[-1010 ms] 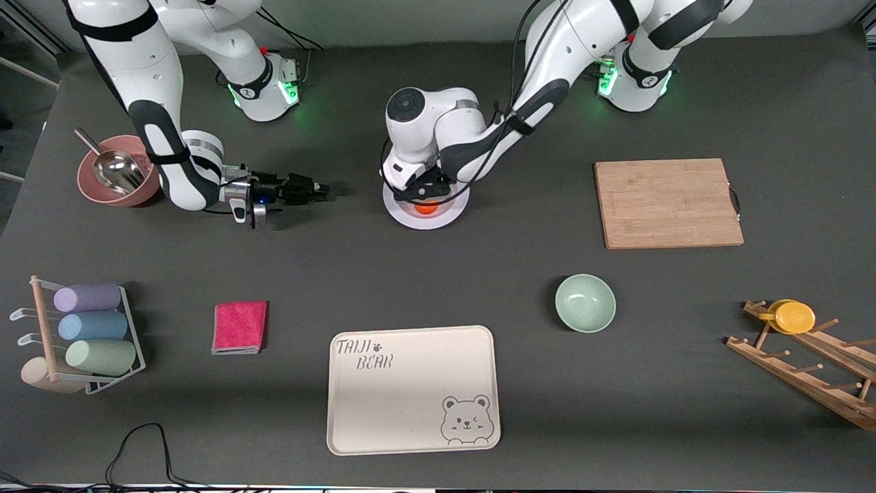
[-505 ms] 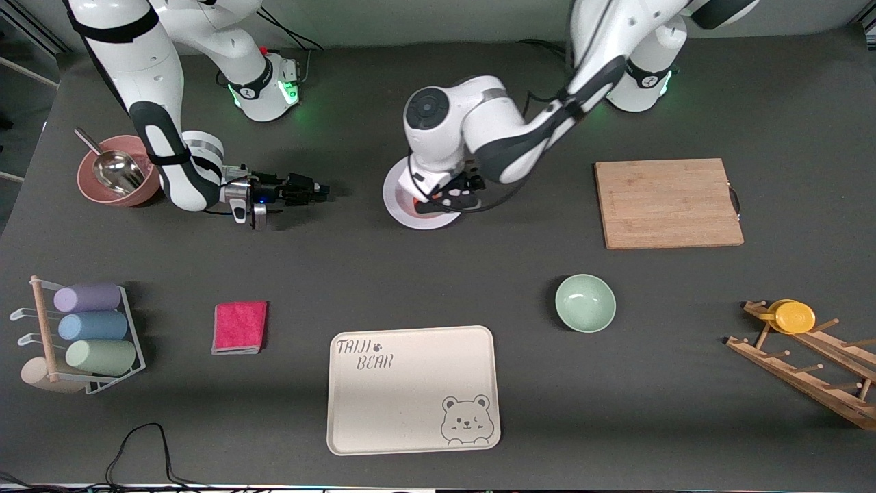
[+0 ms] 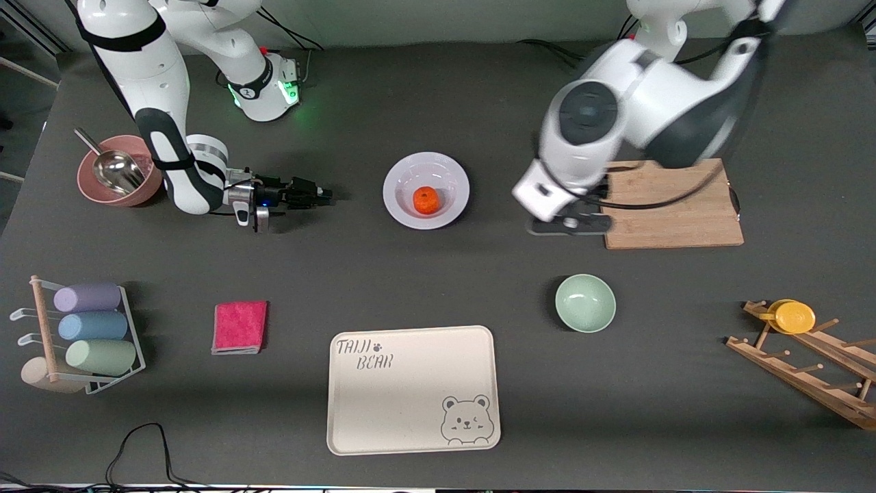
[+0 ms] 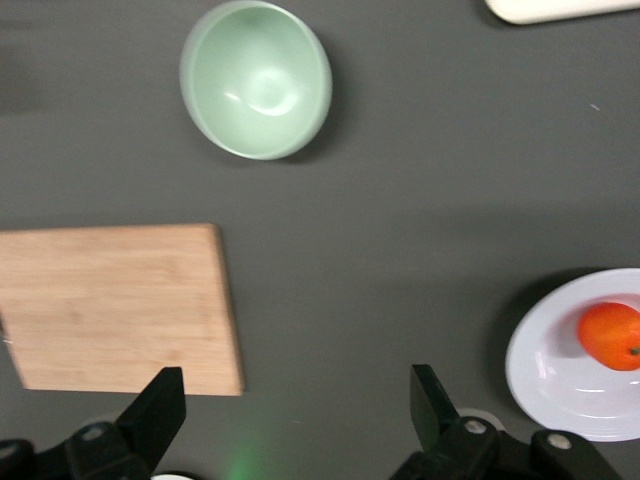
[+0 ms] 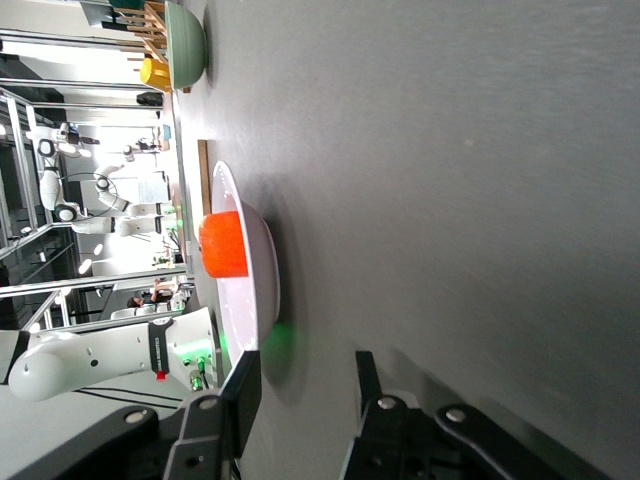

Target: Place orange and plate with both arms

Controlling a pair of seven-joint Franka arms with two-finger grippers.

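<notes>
The orange (image 3: pixel 426 200) lies in the well of the white plate (image 3: pixel 397 181) at mid-table. My left gripper (image 3: pixel 571 224) is open and empty, up over the bare table beside the cutting board. In the left wrist view my left gripper (image 4: pixel 295 410) has its jaws wide apart, and the plate (image 4: pixel 545 375) with the orange (image 4: pixel 610 335) shows at the edge. My right gripper (image 3: pixel 318 194) is open and low over the table, pointing at the plate from the right arm's end. In the right wrist view my right gripper (image 5: pixel 305 390) faces the plate (image 5: pixel 262 290) and the orange (image 5: pixel 222 245) a short way off.
A wooden cutting board (image 3: pixel 667 202) lies toward the left arm's end, and a mint-green bowl (image 3: pixel 585 302) stands nearer the camera. A bear-printed tray (image 3: pixel 410 390) lies at the front. A pink bowl with a scoop (image 3: pixel 116 174) stands by the right arm. There are also a pink cloth (image 3: pixel 239 326), a cup rack (image 3: pixel 82 335) and a wooden rack with a yellow cup (image 3: pixel 794 316).
My left gripper has let go of the orange on the plate, risen and swung away toward the cutting board. The right arm has barely moved.
</notes>
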